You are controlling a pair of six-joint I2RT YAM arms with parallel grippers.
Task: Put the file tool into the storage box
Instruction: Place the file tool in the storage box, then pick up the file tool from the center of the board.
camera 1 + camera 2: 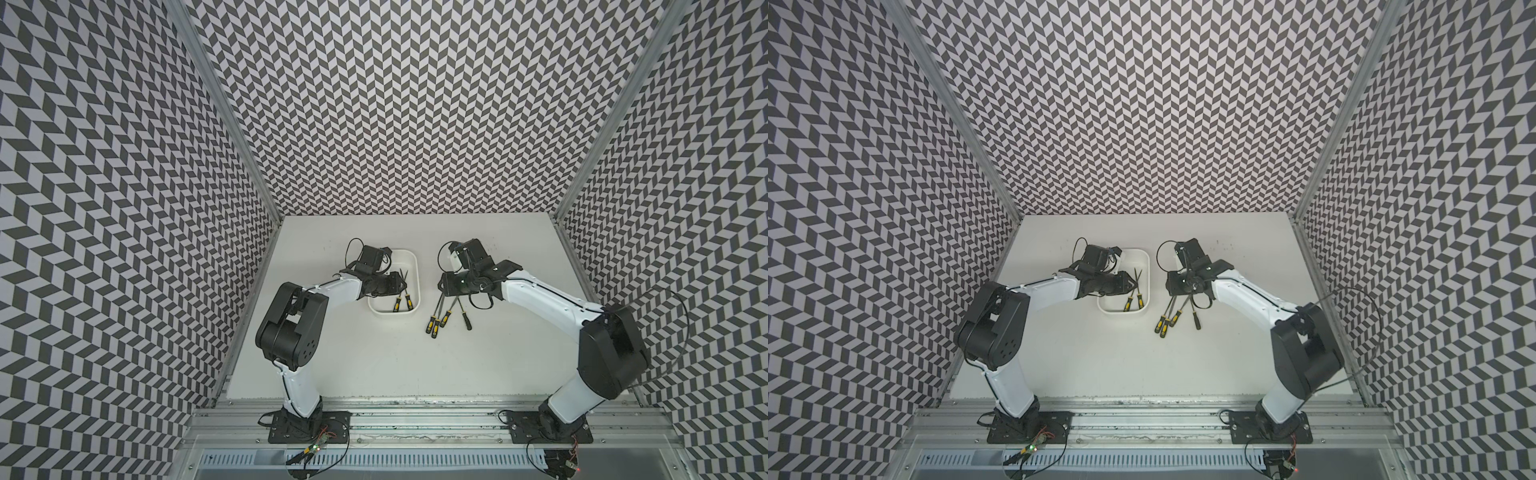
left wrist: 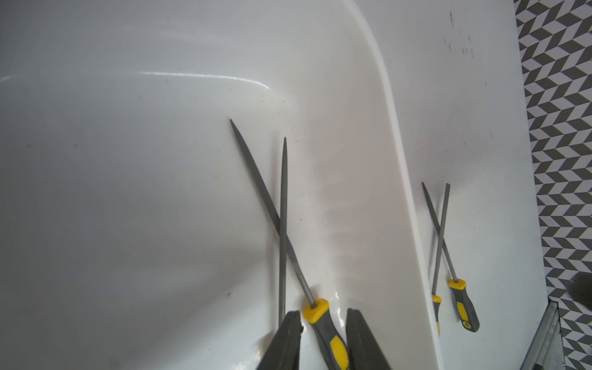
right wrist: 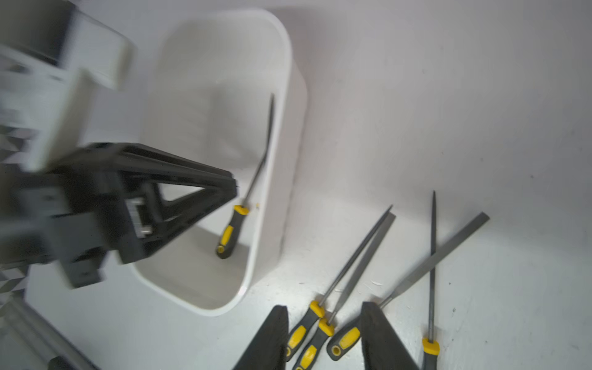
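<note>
One white storage box [image 1: 394, 315] stands on the table [image 1: 374, 365], left of centre. There are six file tools. Two boxed files [image 1: 397, 305] lie crossed on the box floor along its right wall. Four loose files [image 1: 435, 326] lie on the table just right of the box, handles toward the near edge.

The left gripper [image 2: 323, 312] reaches over the box. Its fingers [image 2: 285, 342] are spread, and one boxed file's yellow-and-grey handle lies between them with a gap on each side. The right gripper [image 3: 324, 306] is over the loose files. Its fingers [image 3: 269, 339] are also spread and straddle three handles, with the fourth outside them.

Both top views show two files in the box. The right wrist view shows only one, the rest being behind the blurred left gripper. That view shows the loose blades, which the arm covers from above: one is broad and flat, and a thin one crosses it. The left wrist view shows only two loose files beyond the rim.
</note>
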